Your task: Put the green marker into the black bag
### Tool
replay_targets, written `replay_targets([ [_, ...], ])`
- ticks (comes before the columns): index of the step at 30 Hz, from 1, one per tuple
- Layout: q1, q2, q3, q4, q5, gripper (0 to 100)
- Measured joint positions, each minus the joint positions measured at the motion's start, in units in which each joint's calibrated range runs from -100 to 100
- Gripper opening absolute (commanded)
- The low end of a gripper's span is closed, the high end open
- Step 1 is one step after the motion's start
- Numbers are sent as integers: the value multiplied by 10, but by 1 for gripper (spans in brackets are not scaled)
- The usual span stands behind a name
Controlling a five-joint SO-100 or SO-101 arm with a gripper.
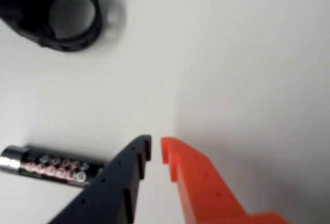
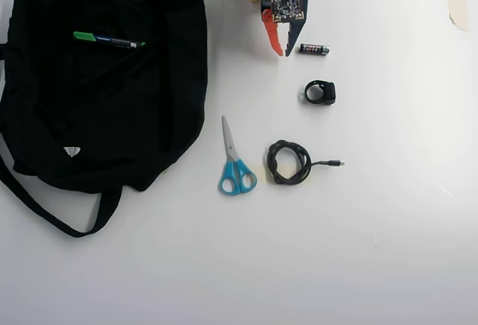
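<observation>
The green marker point(image 2: 108, 39), black barrel with green cap, lies on top of the black bag point(image 2: 97, 116) near its upper part in the overhead view. The bag fills the left of that view, with a small white label and a long strap. My gripper point(image 2: 283, 52) is at the top centre, right of the bag, with one orange and one black finger. In the wrist view my gripper point(image 1: 155, 149) has its fingertips nearly together over bare white table and holds nothing. The marker and bag are out of the wrist view.
A small black AA battery point(image 2: 314, 49) lies just right of my gripper and shows in the wrist view point(image 1: 49, 167). A black ring-shaped part point(image 2: 320, 92), blue scissors point(image 2: 234, 162) and a coiled black cable point(image 2: 290, 162) lie on the white table. Tape point(image 2: 456, 5) is stuck at the top right.
</observation>
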Motion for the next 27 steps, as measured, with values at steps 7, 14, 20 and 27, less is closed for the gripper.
replay_targets([
  [7,-1,0,7,50,0,2],
  [14,-1,0,7,54,0,2],
  [20,-1,0,7,54,0,2],
  [27,-1,0,7,55,0,2],
])
